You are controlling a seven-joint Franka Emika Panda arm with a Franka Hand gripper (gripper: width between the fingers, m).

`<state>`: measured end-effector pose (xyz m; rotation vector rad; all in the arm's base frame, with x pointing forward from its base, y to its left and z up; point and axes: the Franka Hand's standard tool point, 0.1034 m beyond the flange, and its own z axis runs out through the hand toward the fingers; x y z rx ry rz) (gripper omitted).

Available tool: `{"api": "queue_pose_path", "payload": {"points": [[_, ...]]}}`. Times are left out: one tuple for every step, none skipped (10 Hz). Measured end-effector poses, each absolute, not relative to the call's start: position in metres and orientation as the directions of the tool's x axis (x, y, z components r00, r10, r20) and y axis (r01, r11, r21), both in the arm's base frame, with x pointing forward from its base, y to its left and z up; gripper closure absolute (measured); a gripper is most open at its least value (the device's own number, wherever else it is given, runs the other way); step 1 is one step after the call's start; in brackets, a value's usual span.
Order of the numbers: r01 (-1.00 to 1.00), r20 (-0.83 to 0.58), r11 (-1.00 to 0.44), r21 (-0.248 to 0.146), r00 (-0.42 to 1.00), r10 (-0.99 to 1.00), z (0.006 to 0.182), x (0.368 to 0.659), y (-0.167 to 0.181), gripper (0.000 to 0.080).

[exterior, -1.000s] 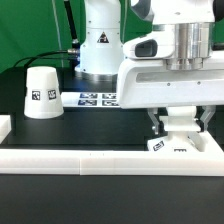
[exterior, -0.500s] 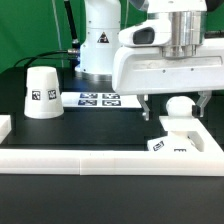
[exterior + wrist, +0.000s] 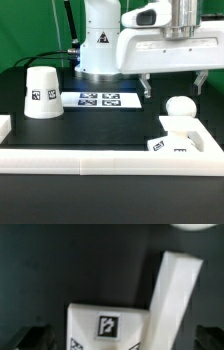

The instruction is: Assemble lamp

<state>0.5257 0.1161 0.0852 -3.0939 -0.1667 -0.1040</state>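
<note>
The ball-topped bulb point(image 3: 179, 108) stands upright in the small square base point(image 3: 170, 141) at the exterior view's right, against the white rim bar point(image 3: 110, 160). My gripper point(image 3: 173, 88) hangs behind the bulb, open and empty, touching nothing. The cone shade point(image 3: 41, 92) stands alone at the exterior view's left. In the wrist view a tagged white block, the base point(image 3: 108, 325), lies below my gripper point(image 3: 122, 338), with the dark fingertips point(image 3: 35, 336) at the picture's corners and a rim bar point(image 3: 176, 297) beside it.
The marker board point(image 3: 97, 99) lies flat at the back, in front of the arm's white pedestal point(image 3: 98, 45). White rim bars run along the front and the exterior view's right. A short white block point(image 3: 4, 126) sits at the left edge.
My gripper has moved back and up from around the bulb, leaving it standing in the base. The shade and base have not moved.
</note>
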Motion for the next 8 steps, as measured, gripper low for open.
{"api": "queue_pose_path", "payload": {"points": [[0.101,0.067,-0.994,-0.039,0.993,0.098,0.083,0.522,0.123,0.0100],[0.107,0.067,-0.994,-0.039,0.992,0.104,0.082,0.520,0.128,0.0100],[0.112,0.068,-0.993,-0.038,0.992,0.109,0.082,0.521,0.126,0.0100],[0.112,0.068,-0.993,-0.038,0.992,0.109,0.082,0.521,0.126,0.0100],[0.112,0.067,-0.993,-0.038,0.992,0.110,0.082,0.520,0.126,0.0100],[0.112,0.067,-0.993,-0.038,0.992,0.110,0.082,0.520,0.126,0.0100],[0.104,0.069,-0.994,-0.040,0.992,0.101,0.080,0.517,0.125,0.0100],[0.086,0.062,-0.995,-0.046,0.995,0.083,0.075,0.503,0.123,0.0100]]}}
